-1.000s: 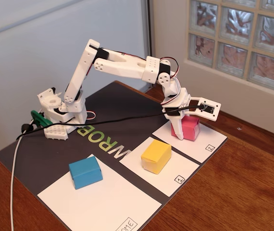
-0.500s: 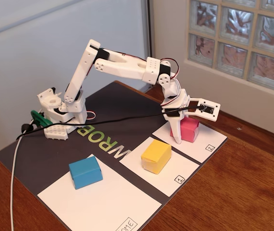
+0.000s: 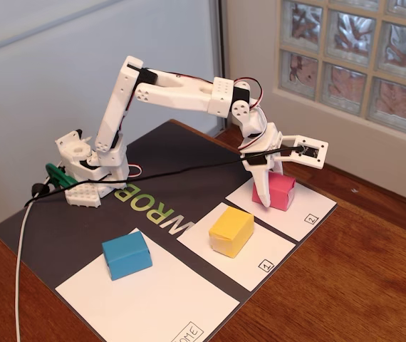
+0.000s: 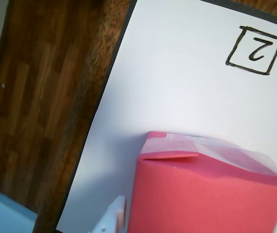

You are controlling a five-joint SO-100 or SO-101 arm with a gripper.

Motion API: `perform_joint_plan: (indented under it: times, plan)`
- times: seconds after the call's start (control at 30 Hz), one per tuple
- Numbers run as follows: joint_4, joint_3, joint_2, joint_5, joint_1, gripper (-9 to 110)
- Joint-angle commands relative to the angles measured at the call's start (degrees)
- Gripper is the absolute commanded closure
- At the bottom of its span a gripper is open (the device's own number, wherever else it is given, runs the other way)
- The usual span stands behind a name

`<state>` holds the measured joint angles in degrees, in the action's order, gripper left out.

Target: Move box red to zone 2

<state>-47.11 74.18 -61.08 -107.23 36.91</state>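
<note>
Your red box point(image 3: 283, 192) already sits on the zone 2 sheet point(image 3: 310, 214); the end effector point(image 3: 267, 187) looks released beside it, so only retreat remains.

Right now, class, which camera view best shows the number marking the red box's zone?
The wrist view: the boxed 2 is large and sharp above the red box. The fixed view shows it tiny.

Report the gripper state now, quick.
Gripper: fingers down at the red box on the zone 2 sheet; it is open, not gripping.
</note>
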Motion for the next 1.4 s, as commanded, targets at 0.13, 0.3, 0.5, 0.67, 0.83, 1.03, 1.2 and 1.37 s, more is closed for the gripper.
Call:
perform_joint_plan:
  times: [0.13, 0.3, 0.5, 0.67, 0.83, 1.03, 1.2, 1.37]
  plan:
    - [-2.6, -0.3, -7.0, 0.3, 0.6, 58]
    - [-5.0, -0.2, -9.3, -0.4, 0.5, 57]
    - [-7.3, -0.2, -12.5, -0.8, 0.1, 56]
    - [-8.9, -0.2, -15.1, -0.8, -0.9, 56]
    - [-10.8, -0.5, -18.4, -0.9, -1.9, 56]
    - [-13.6, -0.1, -23.8, -0.4, -4.0, 58]
    - [-15.7, -0.1, -28.0, 0.5, -6.4, 59]
    - [-17.6, 0.0, -31.9, 0.3, -10.1, 63]
